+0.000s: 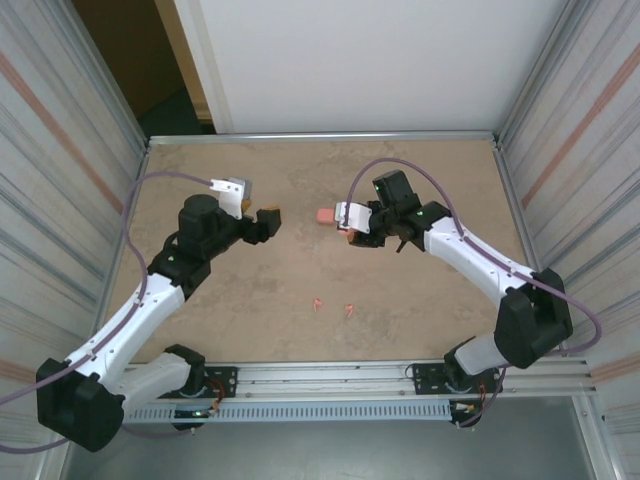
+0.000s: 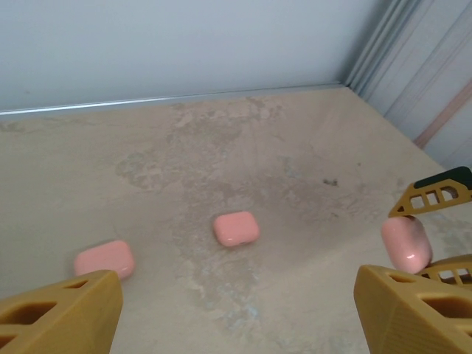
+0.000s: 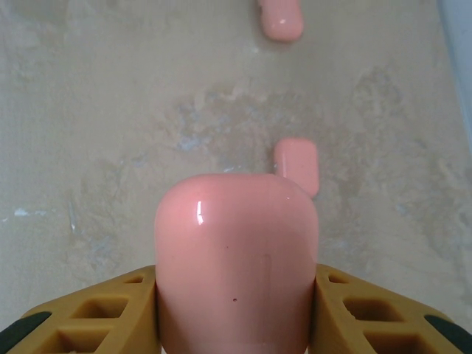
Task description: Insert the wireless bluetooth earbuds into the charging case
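My right gripper (image 1: 347,224) is shut on a rounded pink charging case (image 1: 325,215) and holds it above the middle of the table. In the right wrist view the case (image 3: 236,258) sits upright between the yellow fingers (image 3: 96,313), lid closed. Two tiny salmon-pink earbuds (image 1: 317,303) (image 1: 349,309) lie on the table nearer the arm bases. My left gripper (image 1: 266,222) hovers open, just left of the held case, with nothing between its fingers (image 2: 66,310). From the left wrist view the held case (image 2: 406,244) appears at the right edge.
Two more closed pink cases lie on the table beyond the left gripper (image 2: 236,228) (image 2: 105,259); in the right wrist view they appear ahead of the held case (image 3: 296,166) (image 3: 281,18). Metal walls enclose the table (image 1: 300,270) on the left, right and back.
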`<state>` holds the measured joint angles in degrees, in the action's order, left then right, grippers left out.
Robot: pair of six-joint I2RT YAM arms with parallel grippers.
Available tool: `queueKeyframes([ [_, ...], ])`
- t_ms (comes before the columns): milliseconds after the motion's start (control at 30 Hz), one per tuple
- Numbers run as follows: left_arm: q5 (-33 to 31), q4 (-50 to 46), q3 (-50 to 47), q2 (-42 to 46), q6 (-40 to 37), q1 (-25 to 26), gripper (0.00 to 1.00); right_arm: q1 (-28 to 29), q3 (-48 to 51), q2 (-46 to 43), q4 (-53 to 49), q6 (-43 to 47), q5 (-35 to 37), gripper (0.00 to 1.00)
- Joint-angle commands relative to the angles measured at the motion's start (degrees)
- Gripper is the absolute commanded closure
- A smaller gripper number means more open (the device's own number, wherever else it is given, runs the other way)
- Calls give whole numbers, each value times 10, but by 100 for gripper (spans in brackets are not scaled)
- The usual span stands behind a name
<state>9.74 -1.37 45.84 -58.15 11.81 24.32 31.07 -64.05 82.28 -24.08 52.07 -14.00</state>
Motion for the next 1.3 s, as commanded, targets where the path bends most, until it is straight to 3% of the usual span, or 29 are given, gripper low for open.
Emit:
queueKeyframes([
  [0,44,26,16,3,33,-6,18,6,13,-32,36,-21,-5,65],
  [267,138,81,14,-44,97,7,21,9,41,-66,91,-50,11,65],
  [533,147,120,35,-118,120,71,22,16,41,-76,98,-51,0,65],
  [700,165,167,44,-164,167,82,24,24,48,-77,106,-57,4,65],
  [1267,183,193,87,-257,207,115,36,29,61,-79,128,-74,3,65],
])
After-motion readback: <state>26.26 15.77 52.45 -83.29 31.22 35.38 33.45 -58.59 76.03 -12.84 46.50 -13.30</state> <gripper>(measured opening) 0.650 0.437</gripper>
